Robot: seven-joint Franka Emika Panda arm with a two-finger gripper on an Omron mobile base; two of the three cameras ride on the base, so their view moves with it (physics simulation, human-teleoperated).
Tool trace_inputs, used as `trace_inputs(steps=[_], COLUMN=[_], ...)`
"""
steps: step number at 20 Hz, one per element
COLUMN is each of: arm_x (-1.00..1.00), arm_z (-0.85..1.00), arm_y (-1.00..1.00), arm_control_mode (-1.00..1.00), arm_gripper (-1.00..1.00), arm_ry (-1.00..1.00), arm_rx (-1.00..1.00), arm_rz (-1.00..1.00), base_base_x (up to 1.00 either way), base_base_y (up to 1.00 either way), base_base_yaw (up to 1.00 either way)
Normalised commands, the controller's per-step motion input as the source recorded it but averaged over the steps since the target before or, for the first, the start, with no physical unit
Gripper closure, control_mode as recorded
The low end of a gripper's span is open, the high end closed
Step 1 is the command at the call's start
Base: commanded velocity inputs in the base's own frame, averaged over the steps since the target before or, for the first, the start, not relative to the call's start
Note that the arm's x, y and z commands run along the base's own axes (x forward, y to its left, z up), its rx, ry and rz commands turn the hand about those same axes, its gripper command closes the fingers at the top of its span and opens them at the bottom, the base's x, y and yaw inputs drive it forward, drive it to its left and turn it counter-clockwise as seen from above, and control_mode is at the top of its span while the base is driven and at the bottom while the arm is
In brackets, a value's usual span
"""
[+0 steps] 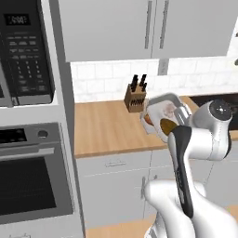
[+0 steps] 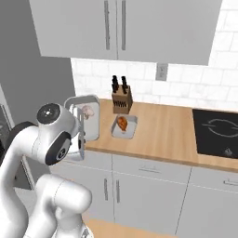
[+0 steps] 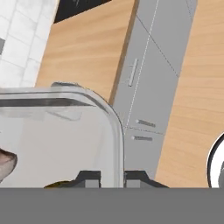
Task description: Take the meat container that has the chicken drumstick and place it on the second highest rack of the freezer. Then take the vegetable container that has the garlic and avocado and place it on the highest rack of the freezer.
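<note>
1. Gripper (image 3: 112,177): clamped on the rim of a clear tray (image 3: 65,140), one finger on each side of the wall; tray lifted off the wooden counter (image 2: 162,130) and tilted.
2. Held tray (image 2: 88,116): hangs left of the knife block (image 2: 122,98), over the counter's left end; holds a pale whitish lump (image 2: 87,110); in the left base view a dark brown lump (image 1: 167,125) lies at its near end.
3. Second tray (image 2: 124,127): flat on the counter, just in front of the knife block; holds the chicken drumstick (image 2: 122,122).
4. Cooktop (image 2: 218,132): right of the knife block, well apart.
5. Oven-and-microwave column (image 1: 28,116): left of the counter.
</note>
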Motion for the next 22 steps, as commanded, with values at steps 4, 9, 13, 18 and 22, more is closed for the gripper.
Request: trace_inputs(steps=[4, 9, 13, 18, 22], arm_x=[0.00, 0.00, 0.00, 0.00, 0.00], arm_z=[0.00, 0.00, 0.00, 0.00, 0.00], arm_y=[0.00, 0.00, 0.00, 0.00, 0.00], arm_control_mode=[1.00, 1.00, 1.00, 1.00, 1.00], arm_gripper=[1.00, 1.00, 1.00, 1.00, 1.00], arm_ry=[0.00, 0.00, 0.00, 0.00, 0.00], arm_rx=[0.00, 0.00, 0.00, 0.00, 0.00], arm_rz=[0.00, 0.00, 0.00, 0.00, 0.00], base_base_x=[-0.49, -0.24, -0.14, -0.13, -0.31], base_base_y=[0.83, 1.00, 1.00, 1.00, 1.00], base_base_yaw=[0.15, 0.19, 0.18, 0.13, 0.10])
